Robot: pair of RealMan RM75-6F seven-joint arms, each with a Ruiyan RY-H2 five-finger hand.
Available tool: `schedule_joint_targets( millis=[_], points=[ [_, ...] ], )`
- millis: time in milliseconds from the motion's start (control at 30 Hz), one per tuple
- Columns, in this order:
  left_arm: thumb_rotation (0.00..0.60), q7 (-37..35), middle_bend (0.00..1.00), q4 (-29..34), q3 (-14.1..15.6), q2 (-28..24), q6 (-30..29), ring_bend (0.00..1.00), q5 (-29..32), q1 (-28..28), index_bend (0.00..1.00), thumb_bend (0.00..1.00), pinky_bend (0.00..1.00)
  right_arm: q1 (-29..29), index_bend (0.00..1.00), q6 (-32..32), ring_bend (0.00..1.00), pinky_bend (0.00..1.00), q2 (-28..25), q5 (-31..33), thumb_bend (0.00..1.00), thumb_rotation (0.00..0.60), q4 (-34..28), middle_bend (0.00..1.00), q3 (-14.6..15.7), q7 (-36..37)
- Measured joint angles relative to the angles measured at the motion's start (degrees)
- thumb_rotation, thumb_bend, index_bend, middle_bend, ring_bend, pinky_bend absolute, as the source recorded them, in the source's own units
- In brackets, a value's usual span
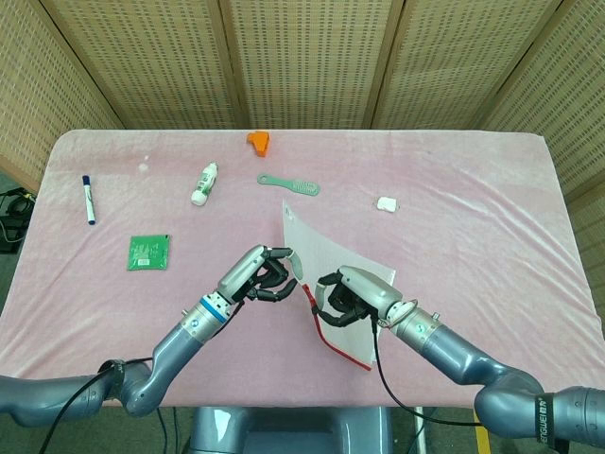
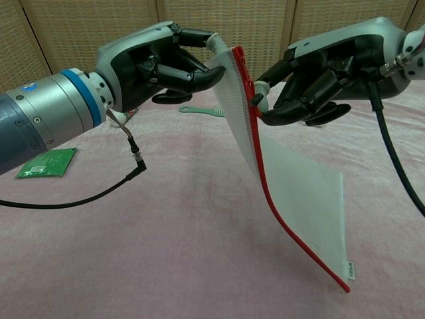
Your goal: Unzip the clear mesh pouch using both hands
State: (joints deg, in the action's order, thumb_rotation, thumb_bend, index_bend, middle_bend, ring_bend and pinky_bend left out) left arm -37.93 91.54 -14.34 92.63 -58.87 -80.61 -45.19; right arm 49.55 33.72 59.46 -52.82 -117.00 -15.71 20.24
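The clear mesh pouch (image 2: pixel 299 199) with a red zip edge hangs in the air above the pink table, its lower corner near the cloth. In the head view the pouch (image 1: pixel 326 260) sits between both hands. My left hand (image 2: pixel 159 63) pinches the top corner of the pouch beside the zip's end. My right hand (image 2: pixel 319 73) holds the red zip pull (image 2: pixel 254 100), a short way down the zip from that corner. In the head view the left hand (image 1: pixel 260 276) and right hand (image 1: pixel 345 298) stand close together near the table's front.
On the pink tablecloth (image 1: pixel 473 218) lie a blue marker (image 1: pixel 88 199), a green card (image 1: pixel 149 252), a white bottle (image 1: pixel 204 183), an orange object (image 1: pixel 258 141), a green comb-like tool (image 1: pixel 289 184) and a small white object (image 1: pixel 385 202). Wicker screens stand behind.
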Motion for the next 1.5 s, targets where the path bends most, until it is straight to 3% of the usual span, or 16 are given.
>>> schedule_joint_targets(
  millis=[967, 1500],
  points=[
    [0.600, -1.38, 1.00, 2.33, -3.08, -0.69, -1.69, 0.89, 1.62, 0.04, 0.89, 0.73, 1.00, 3.62, 0.82, 2.14, 0.94, 1.00, -0.81, 7.05, 0.87, 0.600, -0.89, 1.00, 4.51, -9.52],
    [0.600, -2.60, 1.00, 5.18, -6.35, -5.22, -3.96, 0.89, 2.56, 1.34, 0.89, 0.73, 1.00, 3.32, 0.82, 2.72, 0.94, 1.00, -1.46, 9.09, 0.87, 0.600, 2.04, 1.00, 7.73, -12.65]
  ],
)
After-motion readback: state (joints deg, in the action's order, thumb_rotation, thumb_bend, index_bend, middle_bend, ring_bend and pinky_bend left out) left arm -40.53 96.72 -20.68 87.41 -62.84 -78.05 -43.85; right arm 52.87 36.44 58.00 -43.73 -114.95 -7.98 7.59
